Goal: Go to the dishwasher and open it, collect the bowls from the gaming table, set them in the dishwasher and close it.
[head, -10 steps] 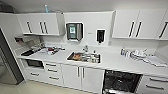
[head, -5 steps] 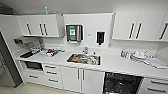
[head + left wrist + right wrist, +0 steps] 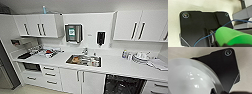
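Note:
The dishwasher (image 3: 123, 85) stands open under the counter at the lower right of the head view, dark inside with racks. The bright green finger of my empty left gripper shows large in the left wrist view, above the robot's dark base plate and the pale floor. In the right wrist view a white bowl (image 3: 189, 78) is held by my right gripper (image 3: 218, 92), also over the base plate. The gaming table is out of view.
A white counter (image 3: 112, 66) runs across the kitchen with a steel sink (image 3: 83, 60) in its middle. Stacked white dishes (image 3: 141, 58) sit at its right, a dish rack (image 3: 48, 52) at its left. A tall dark appliance (image 3: 5, 70) stands at the far left.
The whole head view has shifted a little, so the camera has moved. Nothing in the kitchen has visibly changed.

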